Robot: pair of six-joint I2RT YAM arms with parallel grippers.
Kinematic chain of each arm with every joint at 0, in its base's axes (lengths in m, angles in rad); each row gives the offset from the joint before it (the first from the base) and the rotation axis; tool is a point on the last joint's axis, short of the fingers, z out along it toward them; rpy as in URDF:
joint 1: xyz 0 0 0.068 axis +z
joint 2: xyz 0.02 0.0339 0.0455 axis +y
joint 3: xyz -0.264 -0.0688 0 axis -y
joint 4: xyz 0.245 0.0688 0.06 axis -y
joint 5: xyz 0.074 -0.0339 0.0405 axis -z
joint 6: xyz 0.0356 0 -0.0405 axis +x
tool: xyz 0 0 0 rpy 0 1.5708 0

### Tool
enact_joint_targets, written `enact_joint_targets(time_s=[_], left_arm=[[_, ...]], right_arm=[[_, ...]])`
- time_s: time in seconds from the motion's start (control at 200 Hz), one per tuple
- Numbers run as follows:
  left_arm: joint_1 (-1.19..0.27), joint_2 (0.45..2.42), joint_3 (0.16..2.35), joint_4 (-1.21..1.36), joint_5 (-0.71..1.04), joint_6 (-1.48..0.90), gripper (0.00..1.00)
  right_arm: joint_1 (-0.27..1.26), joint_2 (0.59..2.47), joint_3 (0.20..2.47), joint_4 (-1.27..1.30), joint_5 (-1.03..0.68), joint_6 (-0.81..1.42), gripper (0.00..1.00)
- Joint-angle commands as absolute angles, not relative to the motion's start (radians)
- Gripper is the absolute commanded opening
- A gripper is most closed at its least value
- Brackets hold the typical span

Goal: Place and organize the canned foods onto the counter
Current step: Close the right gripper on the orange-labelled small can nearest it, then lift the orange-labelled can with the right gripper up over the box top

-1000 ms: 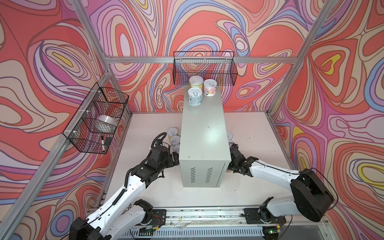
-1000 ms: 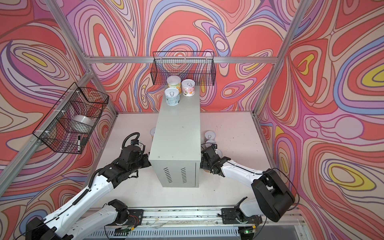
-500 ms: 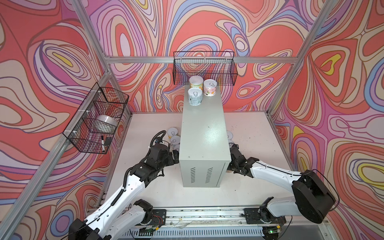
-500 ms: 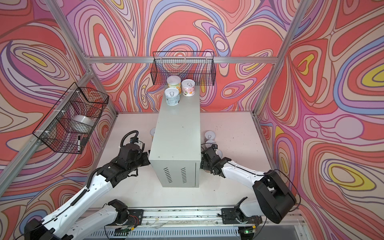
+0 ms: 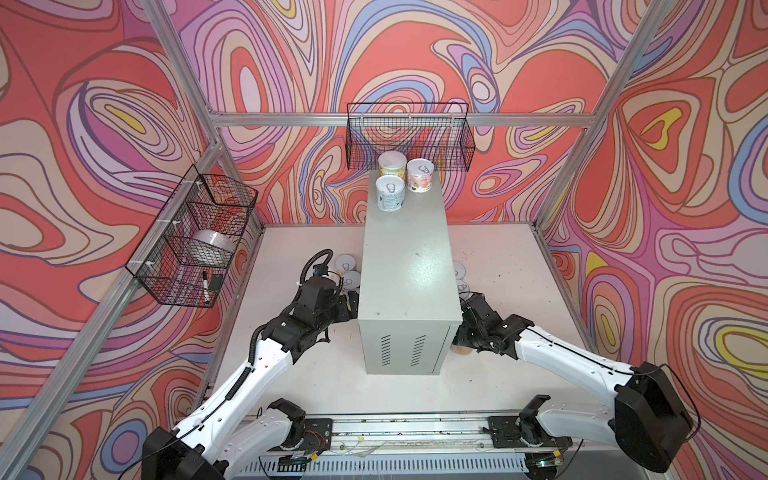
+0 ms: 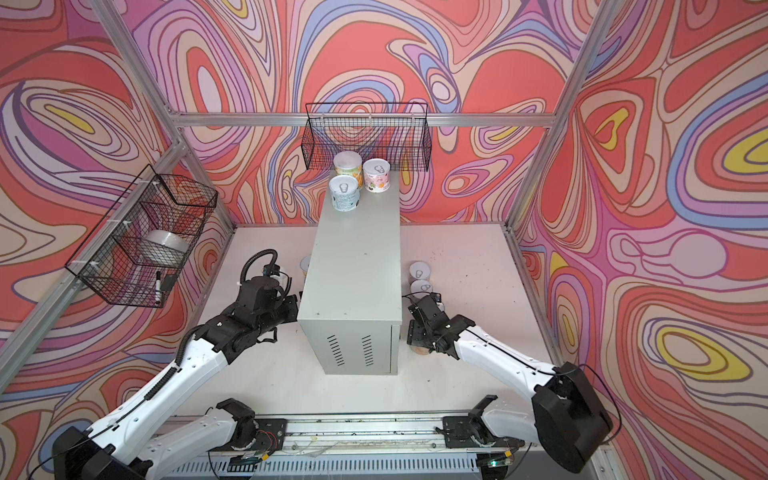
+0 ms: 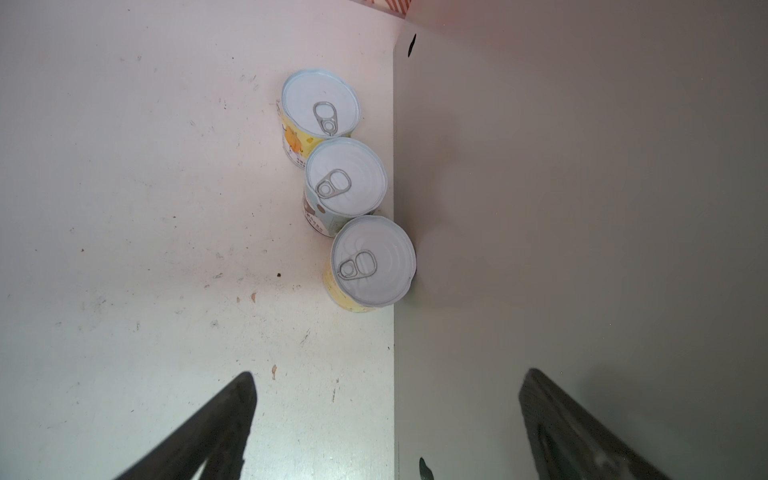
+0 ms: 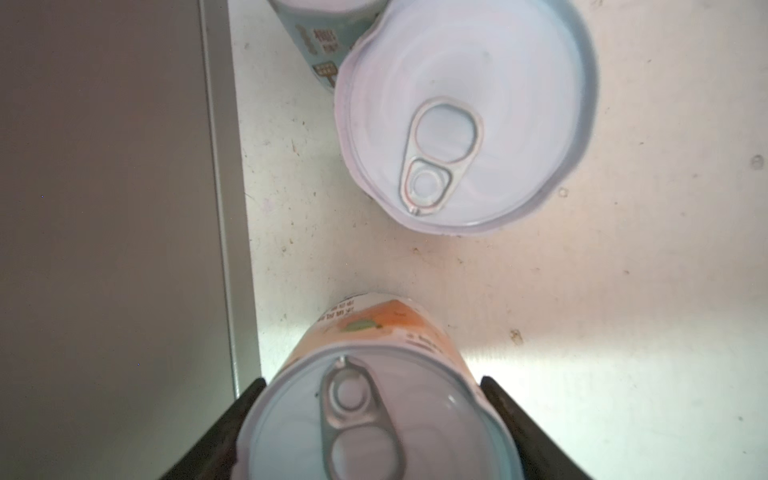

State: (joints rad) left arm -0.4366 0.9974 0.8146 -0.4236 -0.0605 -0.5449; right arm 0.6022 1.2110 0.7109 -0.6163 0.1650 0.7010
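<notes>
I had the left tool (image 7: 388, 374) spread wide and holding nothing. It hung partway up at the left wall of the grey cabinet (image 5: 407, 270), a little left of centre in both top views. Through its wrist camera, one dark finger (image 7: 216, 424) hung over the white desk (image 7: 124, 208) and its mate hung in front of the cabinet's wall. Ahead of the fingers stood a row of three upright cans, pull-tabs up and just beside one another. The far yellow can (image 7: 320, 104) came first, then a pale-blue can (image 7: 345, 178), then the near yellow can (image 7: 372, 259) right up against the cabinet wall.

The right tool (image 6: 415, 332) was low at the cabinet's right wall near its front corner, right of centre in both top views. It was closed on an orange-labelled can (image 8: 374, 328), with a finger against each side of the lid rim. I could not tell whether that can stood on the desk or was lifted off it. Beyond it, apart from it, stood a second upright can (image 8: 465, 124), and a blue-labelled can (image 8: 320, 37) showed only partly just beside that one.

At the far end of the cabinet's top, upper centre of both top views, three cans stood close together: a green-and-yellow can (image 5: 392, 164), a pink can (image 5: 420, 174) and a light-blue can (image 5: 390, 192).
</notes>
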Motion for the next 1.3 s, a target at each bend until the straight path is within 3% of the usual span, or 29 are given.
enact_joint_targets(time_s=[0.0, 0.351, 0.686, 1.012, 1.247, 1.297], left_arm=[[-0.414, 0.999, 0.844, -0.452, -0.036, -0.520, 1.00], [-0.373, 0.983, 0.884, -0.498, -0.023, -0.489, 0.99], [-0.321, 0.977, 1.029, -0.631, -0.019, -0.429, 1.00], [-0.303, 1.024, 1.173, -0.677, 0.012, -0.376, 0.99], [-0.299, 1.049, 1.283, -0.720, 0.031, -0.330, 1.00], [-0.300, 1.046, 1.294, -0.721, 0.029, -0.321, 1.00]], right_arm=[[0.606, 1.143, 0.778, -0.694, 0.184, 0.696, 0.00], [0.604, 1.042, 0.998, -0.985, 0.325, 0.622, 0.00], [0.593, 1.104, 1.335, -1.163, 0.415, 0.529, 0.00], [0.588, 1.318, 1.872, -1.279, 0.440, 0.350, 0.00], [0.586, 1.633, 2.473, -1.479, 0.318, 0.235, 0.00], [0.579, 1.663, 2.502, -1.459, 0.259, 0.228, 0.00]])
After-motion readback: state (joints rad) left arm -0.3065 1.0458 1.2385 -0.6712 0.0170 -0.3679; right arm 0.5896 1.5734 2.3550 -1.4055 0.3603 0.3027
